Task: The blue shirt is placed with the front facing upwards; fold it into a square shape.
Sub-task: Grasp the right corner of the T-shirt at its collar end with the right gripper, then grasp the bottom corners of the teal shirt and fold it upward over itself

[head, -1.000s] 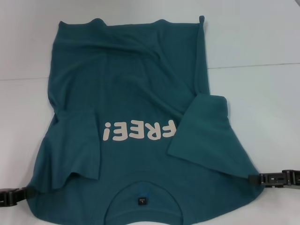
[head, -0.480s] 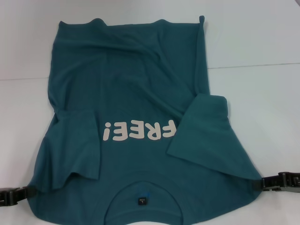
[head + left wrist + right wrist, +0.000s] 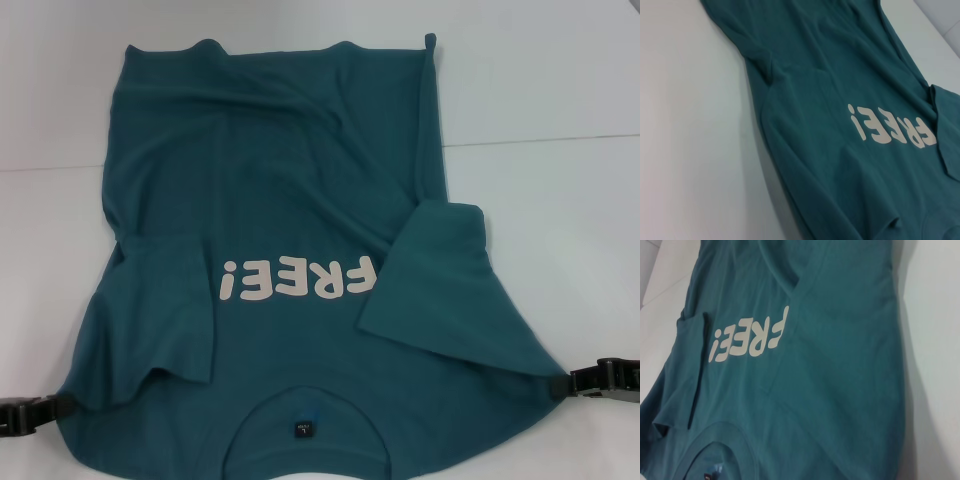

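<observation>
The blue shirt (image 3: 280,180) lies flat and front up on the white table (image 3: 560,200), collar toward me, hem at the far side. Its pale "FREE!" lettering (image 3: 298,278) and dark neck label (image 3: 303,429) show. Both short sleeves are folded inward onto the body, one (image 3: 165,310) on the left, one (image 3: 440,290) on the right. My left gripper (image 3: 45,410) sits low at the shirt's near left shoulder edge. My right gripper (image 3: 578,382) sits at the near right shoulder corner. The wrist views show only the shirt (image 3: 840,75) (image 3: 830,365) and table.
Bare white table surface (image 3: 540,90) surrounds the shirt on the left, right and far sides. A faint seam line (image 3: 560,138) crosses the table at mid depth.
The right gripper has slid outward to the right along the table, and the shirt's near right corner now reaches a little farther right. The left gripper has stayed in place.
</observation>
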`<state>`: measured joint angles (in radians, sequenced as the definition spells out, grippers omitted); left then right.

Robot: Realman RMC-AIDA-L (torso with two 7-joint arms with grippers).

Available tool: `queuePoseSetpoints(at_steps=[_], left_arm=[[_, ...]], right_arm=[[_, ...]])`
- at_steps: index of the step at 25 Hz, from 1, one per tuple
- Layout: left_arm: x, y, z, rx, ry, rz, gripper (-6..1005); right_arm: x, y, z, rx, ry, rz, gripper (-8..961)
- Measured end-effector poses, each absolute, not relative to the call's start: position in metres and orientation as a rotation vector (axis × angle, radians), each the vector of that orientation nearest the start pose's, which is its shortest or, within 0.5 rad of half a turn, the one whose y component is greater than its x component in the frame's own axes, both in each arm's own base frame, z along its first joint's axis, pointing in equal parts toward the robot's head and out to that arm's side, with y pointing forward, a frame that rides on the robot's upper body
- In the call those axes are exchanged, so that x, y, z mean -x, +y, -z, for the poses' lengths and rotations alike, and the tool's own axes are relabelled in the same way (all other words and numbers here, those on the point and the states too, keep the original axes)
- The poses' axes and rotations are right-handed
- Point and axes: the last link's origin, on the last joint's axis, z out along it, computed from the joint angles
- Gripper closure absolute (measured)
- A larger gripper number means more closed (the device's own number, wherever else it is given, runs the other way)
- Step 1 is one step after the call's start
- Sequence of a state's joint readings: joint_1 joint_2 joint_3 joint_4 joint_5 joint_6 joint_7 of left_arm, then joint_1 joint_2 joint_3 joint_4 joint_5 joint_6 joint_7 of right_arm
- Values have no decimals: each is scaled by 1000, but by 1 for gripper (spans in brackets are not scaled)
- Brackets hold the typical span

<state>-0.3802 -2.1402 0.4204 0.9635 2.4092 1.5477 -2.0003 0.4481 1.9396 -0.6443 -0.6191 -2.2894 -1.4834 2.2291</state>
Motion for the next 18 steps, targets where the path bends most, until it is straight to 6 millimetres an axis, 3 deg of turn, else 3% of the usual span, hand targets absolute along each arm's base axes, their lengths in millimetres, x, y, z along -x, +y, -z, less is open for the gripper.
queuePoseSetpoints(at_steps=[2, 18], left_arm=[[347, 284, -44, 2228, -1526, 390, 999], [341, 267, -58, 2313, -1582, 444, 999]], right_arm=[[-355, 301, -42, 2191, 1870, -346, 921], [-368, 269, -51, 2250, 1765, -506, 916]])
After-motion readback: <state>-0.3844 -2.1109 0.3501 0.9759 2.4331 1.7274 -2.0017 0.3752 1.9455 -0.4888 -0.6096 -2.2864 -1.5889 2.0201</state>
